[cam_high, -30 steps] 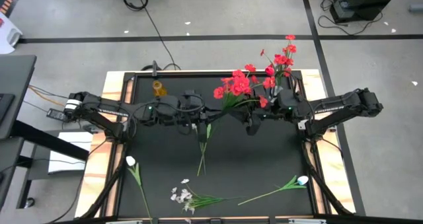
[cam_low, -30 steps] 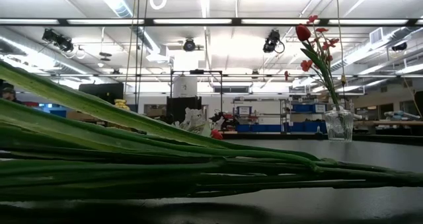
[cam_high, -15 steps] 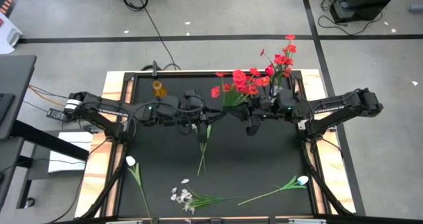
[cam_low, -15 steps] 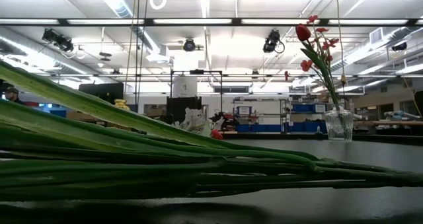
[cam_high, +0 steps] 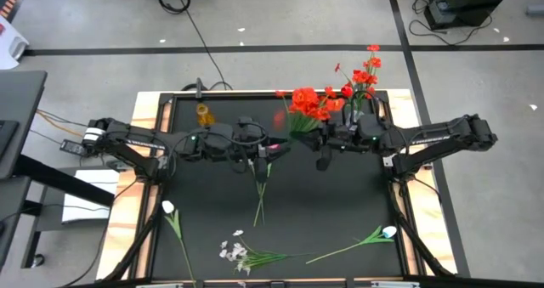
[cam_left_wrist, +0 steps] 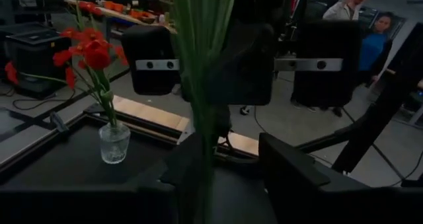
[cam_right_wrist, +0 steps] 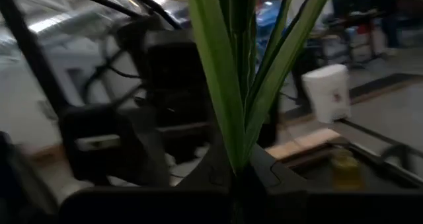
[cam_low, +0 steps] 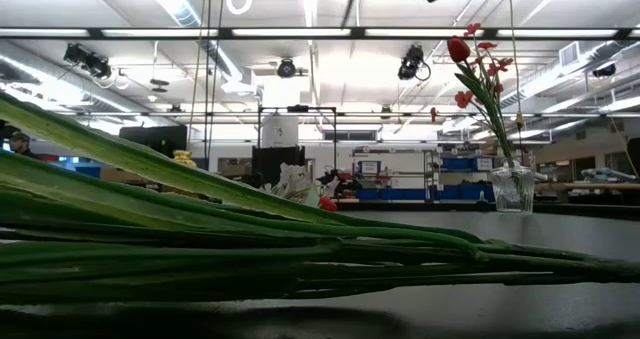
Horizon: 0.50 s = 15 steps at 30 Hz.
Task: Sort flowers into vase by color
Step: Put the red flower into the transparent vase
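Observation:
A bunch of red flowers (cam_high: 308,104) on green stems is held high over the table's middle, between my two grippers, which face each other. My right gripper (cam_high: 297,140) (cam_right_wrist: 238,179) is shut on the stems. My left gripper (cam_high: 274,146) (cam_left_wrist: 231,166) is open. The stems (cam_left_wrist: 201,98) pass between its fingers, close to one of them. A glass vase (cam_high: 360,110) (cam_left_wrist: 114,142) with red flowers stands at the far right. White flowers (cam_high: 242,254) lie along the near edge. My right gripper pinches the bunch's green stems and leaves (cam_right_wrist: 236,154) between its two fingers, below the blooms. The fingers come level from the table's right and lie across the stems. The bunch is clear of the table and tilted, blooms up, stem ends (cam_high: 257,213) hidden below the grippers. My left gripper: I cannot tell whether a finger touches the stems.
A small amber vase (cam_high: 204,114) stands at the far left. A white bloom (cam_high: 168,208) lies near left and another (cam_high: 388,232) near right. In the low view the stems (cam_low: 250,249) of the near sprig fill the foreground. People stand beyond the table (cam_left_wrist: 360,26).
The red blooms have swung toward the table's far edge and drawn together, so the bunch stands more upright. The flowers lying on the table have stayed where they were. My right gripper has tipped a little with the bunch.

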### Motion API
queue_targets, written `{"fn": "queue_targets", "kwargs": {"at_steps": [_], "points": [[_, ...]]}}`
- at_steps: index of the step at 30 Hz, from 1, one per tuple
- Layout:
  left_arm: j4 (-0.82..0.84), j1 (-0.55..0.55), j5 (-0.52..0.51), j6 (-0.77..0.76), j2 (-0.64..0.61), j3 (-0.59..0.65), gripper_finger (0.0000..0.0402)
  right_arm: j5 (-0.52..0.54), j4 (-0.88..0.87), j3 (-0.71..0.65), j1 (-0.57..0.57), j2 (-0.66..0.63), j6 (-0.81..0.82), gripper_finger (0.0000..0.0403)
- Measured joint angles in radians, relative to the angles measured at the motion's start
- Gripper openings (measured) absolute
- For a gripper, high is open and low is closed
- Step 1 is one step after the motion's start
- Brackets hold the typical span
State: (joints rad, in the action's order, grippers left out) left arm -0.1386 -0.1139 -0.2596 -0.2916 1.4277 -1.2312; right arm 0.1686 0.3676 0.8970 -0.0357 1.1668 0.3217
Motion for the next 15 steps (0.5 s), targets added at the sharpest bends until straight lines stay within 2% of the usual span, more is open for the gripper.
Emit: {"fn": "queue_targets", "kwargs": {"at_steps": [5, 11, 15], "points": [[0.050, 0.000, -0.105, -0.009, -0.042, 0.000, 0.0155, 0.117, -0.147, 0.000, -0.012, -0.051, -0.008, 0.0013], [0.246, 0.011, -0.264, 0.015, -0.164, 0.000, 0.0155, 0.227, -0.371, -0.001, -0.032, -0.145, -0.011, 0.0013], [0.360, 0.011, -0.334, 0.018, -0.242, 0.000, 0.0155, 0.341, -0.488, -0.038, -0.051, -0.242, -0.010, 0.0013]]}}
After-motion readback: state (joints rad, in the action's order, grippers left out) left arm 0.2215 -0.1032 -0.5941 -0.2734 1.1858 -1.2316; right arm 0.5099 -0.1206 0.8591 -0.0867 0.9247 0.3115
